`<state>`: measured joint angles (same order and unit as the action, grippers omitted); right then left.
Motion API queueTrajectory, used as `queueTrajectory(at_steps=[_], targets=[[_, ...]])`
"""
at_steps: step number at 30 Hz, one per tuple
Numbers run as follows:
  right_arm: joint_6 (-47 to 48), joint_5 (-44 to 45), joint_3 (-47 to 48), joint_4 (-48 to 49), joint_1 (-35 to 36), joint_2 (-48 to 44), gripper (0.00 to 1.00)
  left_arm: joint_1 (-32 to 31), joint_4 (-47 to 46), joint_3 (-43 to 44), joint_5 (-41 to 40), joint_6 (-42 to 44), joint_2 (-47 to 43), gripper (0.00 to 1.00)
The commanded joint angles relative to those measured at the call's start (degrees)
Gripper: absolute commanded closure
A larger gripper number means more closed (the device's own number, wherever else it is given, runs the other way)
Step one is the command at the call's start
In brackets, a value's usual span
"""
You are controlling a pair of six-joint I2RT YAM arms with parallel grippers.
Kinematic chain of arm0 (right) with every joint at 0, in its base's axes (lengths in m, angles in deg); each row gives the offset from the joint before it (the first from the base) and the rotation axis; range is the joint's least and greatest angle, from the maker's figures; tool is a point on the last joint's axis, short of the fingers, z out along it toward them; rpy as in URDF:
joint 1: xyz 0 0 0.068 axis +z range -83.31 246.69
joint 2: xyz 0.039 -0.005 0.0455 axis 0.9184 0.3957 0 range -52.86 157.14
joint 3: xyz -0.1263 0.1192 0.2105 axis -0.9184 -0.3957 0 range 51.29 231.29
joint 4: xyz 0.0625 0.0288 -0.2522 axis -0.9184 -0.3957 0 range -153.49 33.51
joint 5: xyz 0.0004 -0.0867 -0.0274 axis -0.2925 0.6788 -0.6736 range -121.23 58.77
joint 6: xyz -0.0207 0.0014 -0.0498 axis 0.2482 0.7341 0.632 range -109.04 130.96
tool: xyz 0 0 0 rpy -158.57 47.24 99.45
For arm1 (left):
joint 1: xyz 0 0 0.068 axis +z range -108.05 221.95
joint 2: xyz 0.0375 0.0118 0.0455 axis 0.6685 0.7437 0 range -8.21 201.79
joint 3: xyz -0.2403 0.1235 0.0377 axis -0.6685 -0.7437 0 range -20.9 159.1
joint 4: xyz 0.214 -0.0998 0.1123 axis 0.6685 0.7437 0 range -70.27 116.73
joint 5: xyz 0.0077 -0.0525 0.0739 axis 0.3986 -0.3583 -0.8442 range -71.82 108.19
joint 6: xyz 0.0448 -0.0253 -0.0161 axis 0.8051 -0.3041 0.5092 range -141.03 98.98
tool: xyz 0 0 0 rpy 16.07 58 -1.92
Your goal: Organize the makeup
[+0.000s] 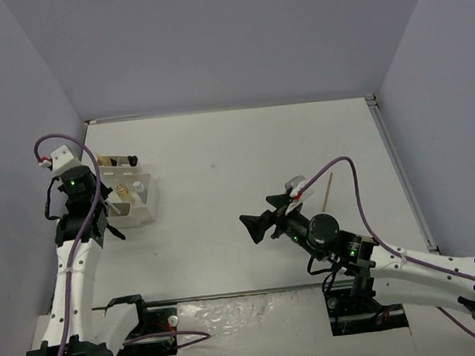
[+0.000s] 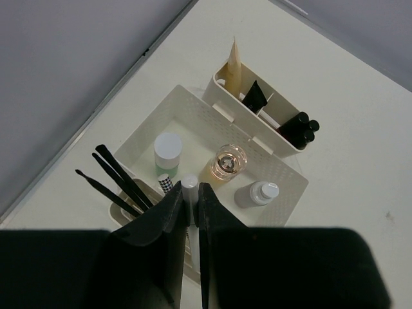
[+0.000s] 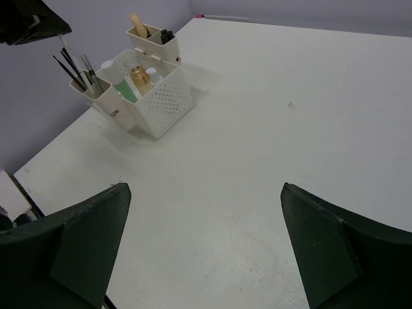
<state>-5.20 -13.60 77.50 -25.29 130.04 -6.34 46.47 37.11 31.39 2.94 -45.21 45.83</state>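
The white perforated organiser (image 2: 286, 168) holds a white-capped green bottle (image 2: 167, 149), an amber glass bottle (image 2: 226, 163) and a grey bottle (image 2: 259, 193). Thin black brushes (image 2: 116, 174) stand in one side pocket. A tan stick (image 2: 234, 67) and short black tubes (image 2: 300, 129) stand in the other. My left gripper (image 2: 191, 196) is shut on a slim white tube (image 2: 189, 185), held with its lower end in the brush pocket. My right gripper (image 3: 206, 244) is open and empty over bare table, far from the organiser (image 3: 161, 103). A thin tan stick (image 1: 329, 192) lies on the table beside the right arm.
Grey walls close the table on the left, back and right. A crumpled clear plastic sheet (image 1: 225, 316) lies at the near edge between the arm bases. The right gripper (image 1: 255, 227) points left toward the table's middle.
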Motion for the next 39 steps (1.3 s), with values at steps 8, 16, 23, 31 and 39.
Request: queueTrajectory(at_steps=[8,16,23,31,39], targets=[[0.17,1.0,0.01,4.22,-0.6,0.64,0.0,2.73,-12.5,-4.57,5.47,-7.52,3.23,1.0],[0.08,0.62,-0.35,4.8,-0.69,0.56,0.0,2.81,-10.58,-5.18,2.32,-7.81,1.83,0.72],[-0.18,0.13,-0.4,4.84,-0.77,1.0,0.0,2.77,-7.16,-3.61,1.04,-6.77,0.15,0.36],[-0.45,0.11,-0.73,5.03,-0.77,0.69,0.0,2.85,-1.48,-1.57,-1.35,-6.05,0.31,0.31],[-0.45,-0.09,-1.39,4.66,-0.79,-0.39,0.0,3.65,-0.31,1.99,2.43,-6.26,9.25,0.31]])
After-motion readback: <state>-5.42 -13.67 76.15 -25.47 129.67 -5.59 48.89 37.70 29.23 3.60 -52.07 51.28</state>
